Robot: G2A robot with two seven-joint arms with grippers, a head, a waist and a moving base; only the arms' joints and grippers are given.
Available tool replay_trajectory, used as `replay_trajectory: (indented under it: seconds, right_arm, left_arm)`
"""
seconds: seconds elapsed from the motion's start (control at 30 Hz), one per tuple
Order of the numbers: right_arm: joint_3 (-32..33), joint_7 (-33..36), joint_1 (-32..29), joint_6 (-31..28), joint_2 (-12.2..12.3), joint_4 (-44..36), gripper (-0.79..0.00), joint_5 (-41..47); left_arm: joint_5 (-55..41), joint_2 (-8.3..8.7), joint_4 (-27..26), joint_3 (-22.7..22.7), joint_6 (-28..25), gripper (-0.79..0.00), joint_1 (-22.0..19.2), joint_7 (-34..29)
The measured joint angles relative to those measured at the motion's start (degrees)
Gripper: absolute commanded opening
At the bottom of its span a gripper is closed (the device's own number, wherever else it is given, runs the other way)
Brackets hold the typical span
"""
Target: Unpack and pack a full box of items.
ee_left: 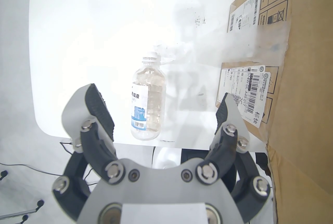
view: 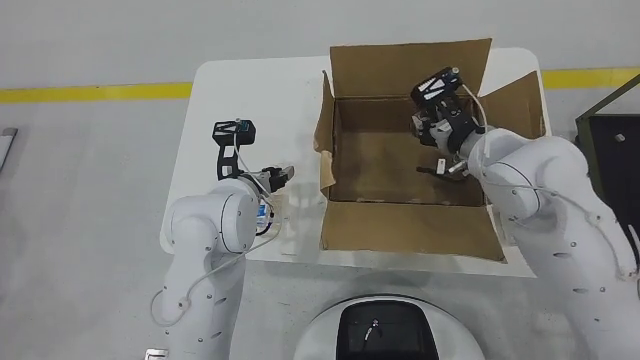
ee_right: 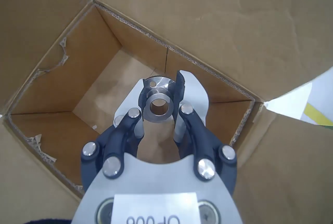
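- Left gripper (ee_left: 162, 103): fingers spread and holding nothing, poised over the clear bottle (ee_left: 148, 105). The bottle rests on the white counter (ee_left: 104, 14), at 9 o'clock of the cardboard box (view: 410, 228).
- Right gripper (ee_right: 161, 90): the right wrist view shows its fingers pinching a metal flanged bushing (ee_right: 159, 105). The top view places it over the open box, toward 2 o'clock.

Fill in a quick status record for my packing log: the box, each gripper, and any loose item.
box: cardboard box, flaps open, on the white table
right gripper: shut on a metal bushing, held over the box interior
left gripper: open, empty, above the bottle
bottle: clear, white cap, on the table beside the box, not gripped
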Motion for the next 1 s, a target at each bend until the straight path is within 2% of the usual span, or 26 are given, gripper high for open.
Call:
replay_trajectory:
  seconds: [0.37, 1.0]
  right_arm:
    - [-6.2, 3.9, 5.3, 0.4, -0.8, 8.8, -0.785, -3.6]
    - [-5.6, 5.7, 6.9, 0.3, -0.8, 8.6, -0.785, -3.6]
  left_arm:
    - [0.0, 0.0, 0.0, 0.0, 0.0, 0.0, 0.0, 0.0]
    - [0.0, 0.0, 0.0, 0.0, 0.0, 0.0, 0.0, 0.0]
